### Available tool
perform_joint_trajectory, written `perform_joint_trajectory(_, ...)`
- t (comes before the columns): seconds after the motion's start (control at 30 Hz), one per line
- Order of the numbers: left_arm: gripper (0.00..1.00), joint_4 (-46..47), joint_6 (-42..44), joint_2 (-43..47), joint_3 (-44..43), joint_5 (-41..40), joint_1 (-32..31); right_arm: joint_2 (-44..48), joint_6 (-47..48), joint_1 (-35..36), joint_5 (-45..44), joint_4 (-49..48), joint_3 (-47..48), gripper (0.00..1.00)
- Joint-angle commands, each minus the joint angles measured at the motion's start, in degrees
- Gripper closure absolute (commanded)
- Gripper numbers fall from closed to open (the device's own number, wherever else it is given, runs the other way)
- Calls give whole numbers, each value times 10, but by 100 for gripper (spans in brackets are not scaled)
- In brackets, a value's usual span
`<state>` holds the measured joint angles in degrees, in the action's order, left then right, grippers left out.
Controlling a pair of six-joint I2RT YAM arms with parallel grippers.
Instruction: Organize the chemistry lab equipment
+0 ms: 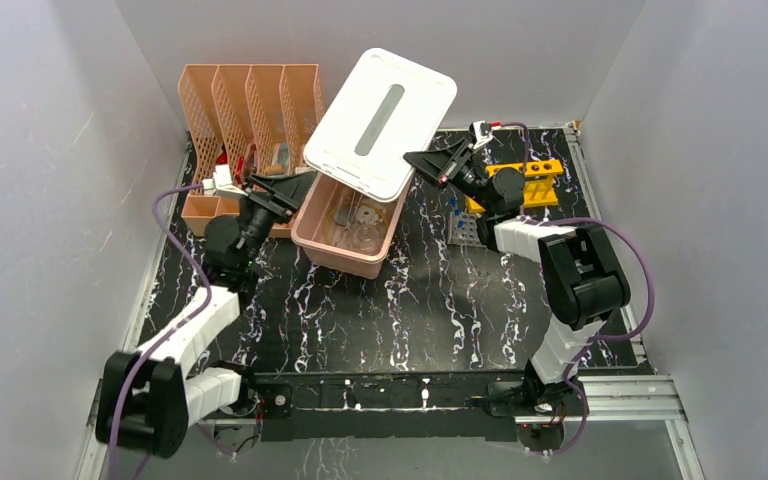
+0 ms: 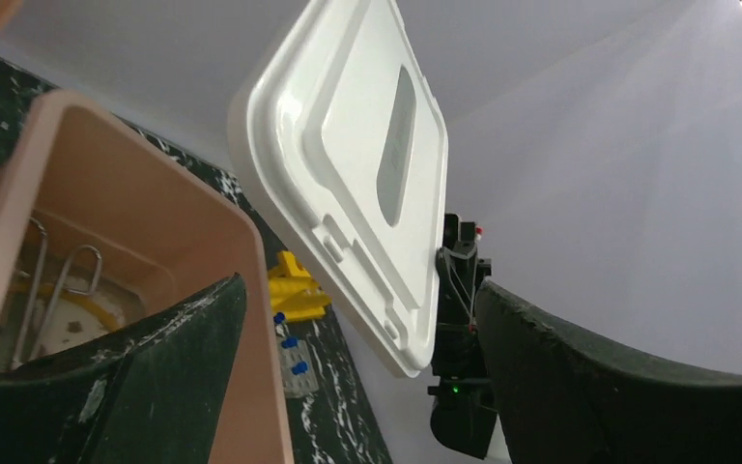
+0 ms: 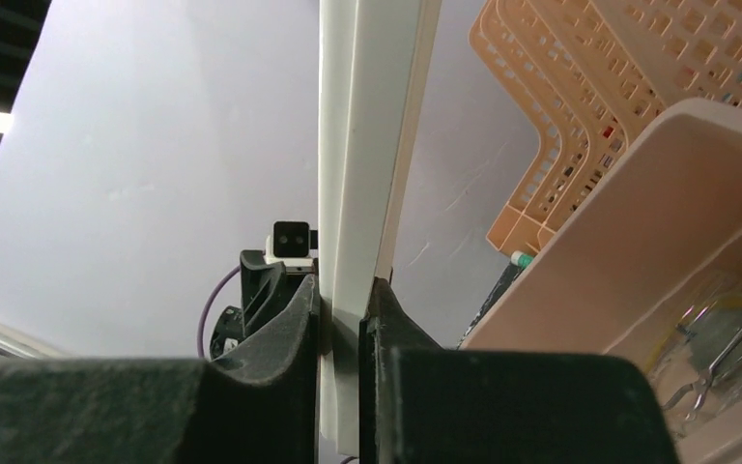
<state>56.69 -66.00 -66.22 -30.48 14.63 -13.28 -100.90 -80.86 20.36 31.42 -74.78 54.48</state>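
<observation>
The right gripper [image 3: 340,302] is pinching the white lid [image 1: 380,122] by its rim, jaws narrow. The right wrist view is showing this plainly, and from above the jaws are visible at the lid's right edge. The lid is hanging tilted over the pink tub [image 1: 340,262], which is sitting just left of the tabletop's middle. The left gripper [image 1: 288,186] is standing wide beside the tub's left wall, holding nothing. The left wrist view is showing metal tweezers [image 2: 53,290] and a yellow rubber tube [image 2: 87,309] inside the tub. Overhead, what look like clear glass dishes [image 1: 360,235] are lying there. The yellow tube rack [image 1: 540,180] is sitting near the far right corner.
</observation>
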Motion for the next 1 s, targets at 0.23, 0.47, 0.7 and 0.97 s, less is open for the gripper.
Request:
perform_joint_trajectory(0.23,8,-375,239,94,-122,-77,25,62,30,25,80,135,-63,100)
perform_joint_trajectory(0.47,8,-375,242,82,-124,-69,26,19,9,27,99,129,-78,100)
perform_joint_trajectory(0.7,8,-387,255,80,-129,-68,26,-48,-31,30,121,90,-78,100)
perform_joint_trajectory(0.97,8,-382,257,68,-128,-59,26,-122,-199,29,106,-155,-104,100)
